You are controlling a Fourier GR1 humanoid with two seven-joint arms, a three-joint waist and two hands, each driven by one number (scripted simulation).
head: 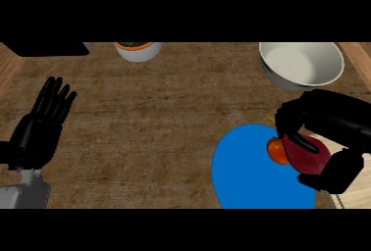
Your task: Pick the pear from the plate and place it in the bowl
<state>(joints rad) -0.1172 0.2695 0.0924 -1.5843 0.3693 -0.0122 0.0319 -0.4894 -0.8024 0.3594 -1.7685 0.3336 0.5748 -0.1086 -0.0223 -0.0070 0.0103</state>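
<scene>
Right hand (326,142) curled round pear (301,152) over blue plate (246,171), left hand (39,127) open, resting.

- Left hand (36,132): matte black throughout, slender segmented fingers noted.
- Left forearm (25,192): grey, boxy casing observed.
- Right hand (326,132): black, bulky rounded shells recorded.

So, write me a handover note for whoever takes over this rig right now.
Left hand: open, resting at the view's left, fingers up, holding nothing.
Right hand: curled round the dark red pear over the blue plate; whether the pear has left the plate cannot be told.
A tomato sits on the plate beside the pear.
White bowl: at upper right, nothing inside.
Left: carry the pear to the bowl and release it.
</scene>
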